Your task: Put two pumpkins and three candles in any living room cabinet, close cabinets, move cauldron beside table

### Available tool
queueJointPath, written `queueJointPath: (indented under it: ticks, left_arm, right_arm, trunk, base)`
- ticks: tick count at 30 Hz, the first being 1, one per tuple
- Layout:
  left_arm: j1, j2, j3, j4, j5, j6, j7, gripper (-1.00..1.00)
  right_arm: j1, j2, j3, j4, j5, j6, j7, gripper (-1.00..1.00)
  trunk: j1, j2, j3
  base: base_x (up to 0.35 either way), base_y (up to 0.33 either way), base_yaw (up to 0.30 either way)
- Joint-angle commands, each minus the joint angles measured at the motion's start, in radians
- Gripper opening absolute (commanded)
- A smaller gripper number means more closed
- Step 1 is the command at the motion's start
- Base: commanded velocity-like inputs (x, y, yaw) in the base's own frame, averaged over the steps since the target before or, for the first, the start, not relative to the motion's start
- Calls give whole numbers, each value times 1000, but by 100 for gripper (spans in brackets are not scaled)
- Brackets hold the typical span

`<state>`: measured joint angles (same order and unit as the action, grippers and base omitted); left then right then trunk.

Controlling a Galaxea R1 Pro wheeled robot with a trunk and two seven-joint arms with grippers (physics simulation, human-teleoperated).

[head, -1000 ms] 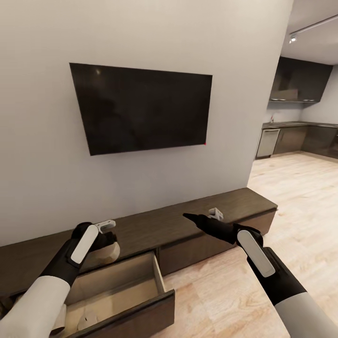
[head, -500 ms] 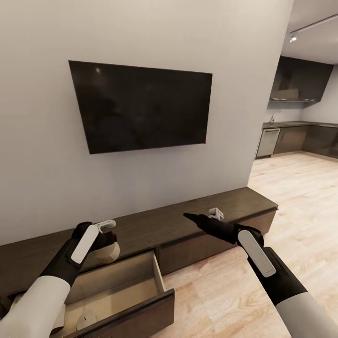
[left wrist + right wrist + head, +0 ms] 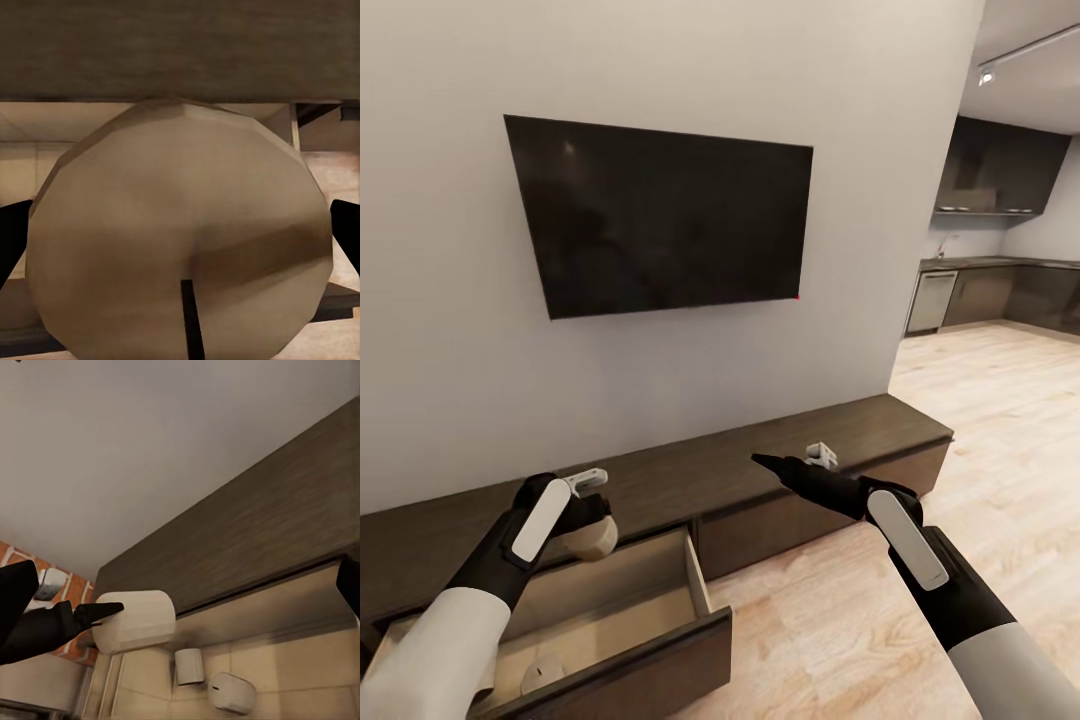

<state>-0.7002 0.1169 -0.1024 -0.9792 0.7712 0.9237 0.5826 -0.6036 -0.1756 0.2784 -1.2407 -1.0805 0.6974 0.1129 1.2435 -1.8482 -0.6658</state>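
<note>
A stubby beige candle [image 3: 585, 540], faceted and matte, sits clamped in the left gripper [image 3: 592, 512] above the open drawer [image 3: 610, 610].

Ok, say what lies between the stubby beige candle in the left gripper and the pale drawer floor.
Nothing: right wrist view shows the held candle hanging clear of the drawer floor.

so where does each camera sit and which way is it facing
Head view: high on the robot, looking forward and down at the TV, cabinet and open drawer; both arms show, left gripper holding a candle, right gripper.
Left wrist view: on the left arm, close on the candle's end; dark fingertips at its sides.
Right wrist view: on the right arm, facing the drawer; left gripper with candle.
Shared: all three show that candle.
</note>
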Motion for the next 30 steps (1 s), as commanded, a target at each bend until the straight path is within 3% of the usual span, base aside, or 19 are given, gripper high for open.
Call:
queueJointPath:
  ticks: [1, 5, 10, 14, 30]
  left_arm:
    - [-1, 1, -3, 0, 11, 1, 9, -100]
    - [-1, 1, -3, 8, 14, 1, 6, -100]
    - [-1, -1, -2, 19, 16, -1, 5, -100]
    - [-1, -28, -3, 28, 14, -3, 5, -100]
    - [-1, -40, -1, 26, 13, 0, 5, -100]
  right_arm:
    - [-1, -1, 1, 0, 2, 2, 4, 100]
    - [-1, -1, 0, 0, 1, 1, 15, 100]
    - [-1, -1, 0, 1, -6, 2, 147, 100]
    - [-1, -3, -1, 3, -8, 2, 219, 100]
    - [-1, -1, -1, 1, -4, 2, 229, 100]
  trunk:
    - [4, -8, -4]
    - [19, -36, -17]
    - [38, -71, -32]
    - [54, -99, -45]
    - [115, -211, -94]
  base:
    - [0, 0, 0]
    - [0, 0, 0]
    - [0, 0, 0]
    - [0, 0, 0]
    - [0, 0, -55]
